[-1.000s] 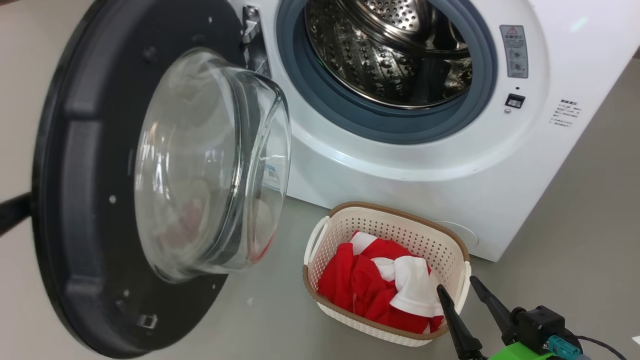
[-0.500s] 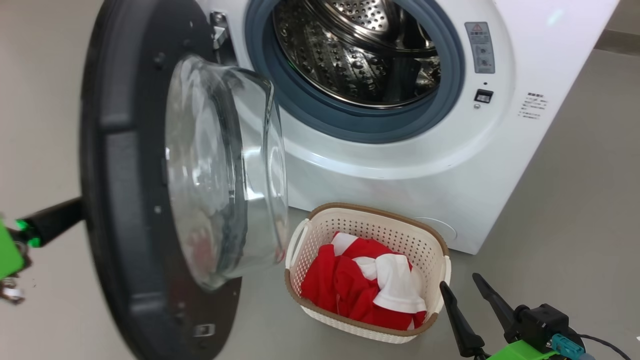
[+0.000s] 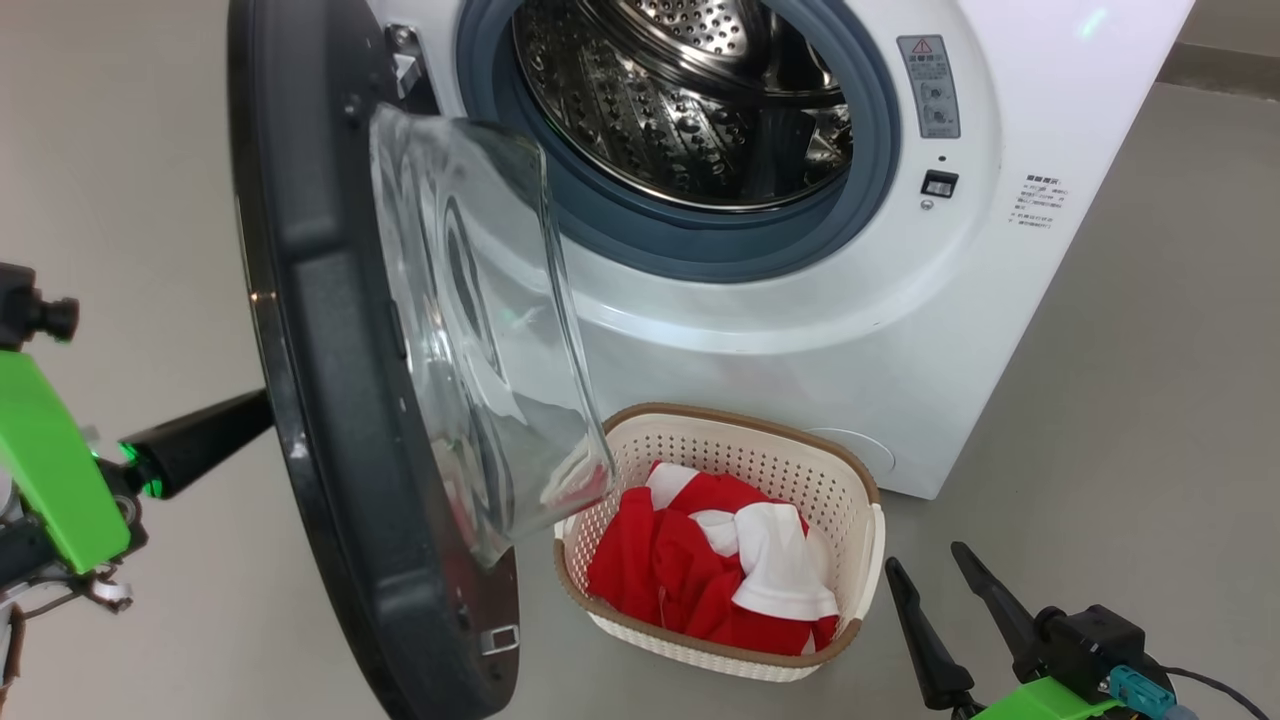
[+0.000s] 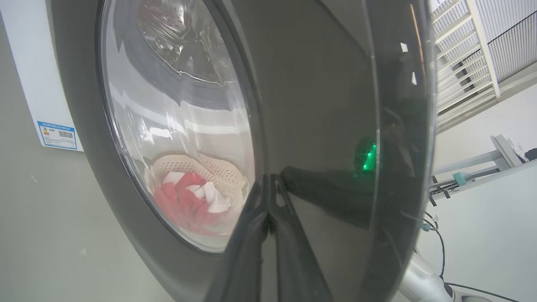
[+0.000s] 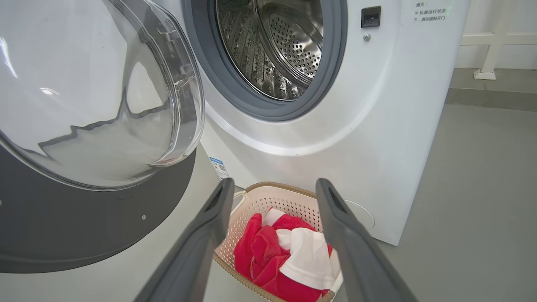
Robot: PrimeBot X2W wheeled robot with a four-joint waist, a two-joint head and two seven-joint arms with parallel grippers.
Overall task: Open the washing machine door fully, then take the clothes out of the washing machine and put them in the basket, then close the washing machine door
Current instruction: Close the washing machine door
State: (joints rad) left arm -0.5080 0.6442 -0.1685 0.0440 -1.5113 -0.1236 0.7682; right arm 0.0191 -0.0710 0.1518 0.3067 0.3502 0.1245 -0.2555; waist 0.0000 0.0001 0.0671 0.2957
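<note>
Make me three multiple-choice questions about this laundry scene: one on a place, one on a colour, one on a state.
1. Where are the red-and-white clothes? A) drum B) basket C) floor
2. What colour is the basket's rim? A) blue B) brown C) black
3. The right pincer is: A) open B) shut on clothes C) shut on a handle
1 B: they lie heaped inside it. 2 B: a brown band tops it. 3 A: its fingers stand apart, empty.

Grey floor (image 3: 1150, 400), matte, evenly lit. Pale wall (image 3: 100, 150) at right. White post (image 5: 488, 63) against back wall (image 5: 499, 25). White slatted panel (image 4: 470, 54), possibly window blind.
</note>
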